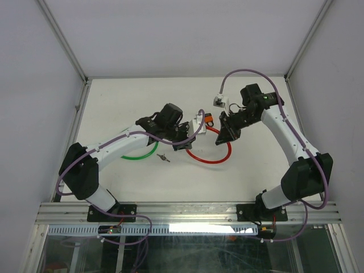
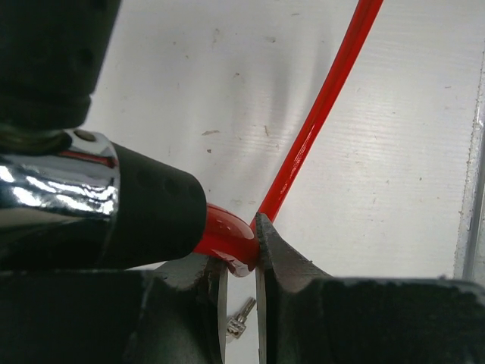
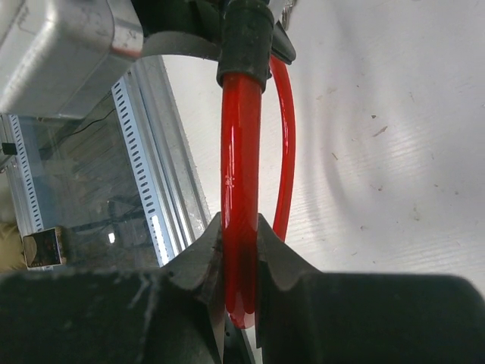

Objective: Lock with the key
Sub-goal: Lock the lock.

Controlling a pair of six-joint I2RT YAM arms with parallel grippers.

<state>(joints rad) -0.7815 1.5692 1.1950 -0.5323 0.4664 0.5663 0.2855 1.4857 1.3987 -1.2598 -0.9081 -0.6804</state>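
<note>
White table in front of me, three things lying on it.
The table (image 1: 131, 96) is white and lightly scuffed. A red cable (image 1: 207, 161) loops across its middle, a green cable (image 1: 133, 156) arcs to my left, and a small key (image 1: 163, 157) lies between them.

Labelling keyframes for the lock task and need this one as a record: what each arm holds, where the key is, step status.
left fingers: shut on one end of the red cable lock, next to its black barrel
right fingers: shut on the lock's thick red end
key: lying on the table beside the left arm, not held
green cable: on the table, partly under the left arm
status: key not yet in the lock
</note>
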